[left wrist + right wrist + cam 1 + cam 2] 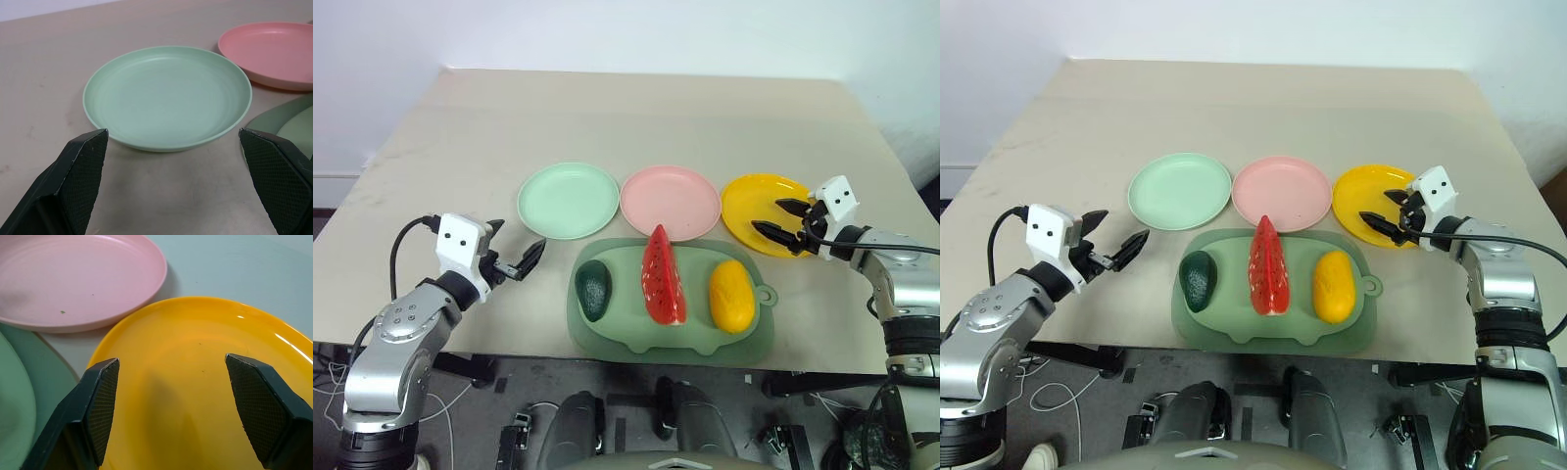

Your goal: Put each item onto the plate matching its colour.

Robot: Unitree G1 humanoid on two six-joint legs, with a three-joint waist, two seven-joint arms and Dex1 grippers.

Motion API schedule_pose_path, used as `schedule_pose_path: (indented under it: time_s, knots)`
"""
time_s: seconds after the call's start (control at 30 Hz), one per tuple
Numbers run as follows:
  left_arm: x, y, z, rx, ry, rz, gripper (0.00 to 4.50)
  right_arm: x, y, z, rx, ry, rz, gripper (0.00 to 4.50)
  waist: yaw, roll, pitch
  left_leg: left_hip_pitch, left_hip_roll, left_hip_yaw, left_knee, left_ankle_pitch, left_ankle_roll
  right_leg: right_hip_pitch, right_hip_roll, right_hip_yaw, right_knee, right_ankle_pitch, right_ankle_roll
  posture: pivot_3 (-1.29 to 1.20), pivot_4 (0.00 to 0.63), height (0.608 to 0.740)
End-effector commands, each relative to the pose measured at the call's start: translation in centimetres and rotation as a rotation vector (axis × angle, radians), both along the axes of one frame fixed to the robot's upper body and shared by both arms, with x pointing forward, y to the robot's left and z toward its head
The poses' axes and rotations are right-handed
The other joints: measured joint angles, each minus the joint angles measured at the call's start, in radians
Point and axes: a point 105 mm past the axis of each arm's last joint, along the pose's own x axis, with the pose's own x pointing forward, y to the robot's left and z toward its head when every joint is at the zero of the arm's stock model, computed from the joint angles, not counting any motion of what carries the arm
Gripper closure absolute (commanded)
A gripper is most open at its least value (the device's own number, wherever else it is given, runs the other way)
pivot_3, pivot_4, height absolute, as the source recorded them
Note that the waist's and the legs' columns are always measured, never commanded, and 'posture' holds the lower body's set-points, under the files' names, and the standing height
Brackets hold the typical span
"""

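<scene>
No text, label, brand, number or sign can be read in any of the views.

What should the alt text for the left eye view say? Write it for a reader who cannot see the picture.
Three toy fruits, a dark green avocado, a red watermelon wedge and a yellow-orange mango, lie on a pale green tray on a beige table. Behind it sit empty mint green, pink and yellow round plastic plates. Open left gripper and right gripper flank them.
</scene>
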Motion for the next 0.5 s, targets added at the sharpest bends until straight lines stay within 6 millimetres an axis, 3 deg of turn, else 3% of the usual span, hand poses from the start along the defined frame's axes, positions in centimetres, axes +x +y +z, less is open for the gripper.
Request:
schedule_pose_path:
  time_s: [0.03,0.27,0.5]
  knots:
    - [-0.4,-0.7,1.5,0.012,-0.078,-0.008,0.03,1.0,0.2,2.2,-0.006,-0.063,0.009,0.85,0.000,0.000,0.000,0.000,0.000,0.000,0.000,0.000,0.000,0.000,0.000,0.000,0.000,0.000,0.000,0.00,0.150,0.740]
    - [-1.3,-0.9,0.8,-0.015,-0.072,0.015,0.03,1.5,0.4,2.6,-0.013,-0.078,0.020,0.85,0.001,0.000,0.000,0.000,0.000,0.000,0.000,0.000,0.000,0.000,0.000,0.000,0.000,0.000,0.000,0.00,0.150,0.740]
    - [-1.1,0.1,0.8,0.017,-0.057,0.002,0.03,0.4,0.1,2.7,-0.023,-0.085,0.018,0.85,0.002,0.000,0.000,0.000,0.000,0.000,0.000,0.000,0.000,0.000,0.000,0.000,0.000,0.000,0.000,0.00,0.150,0.740]
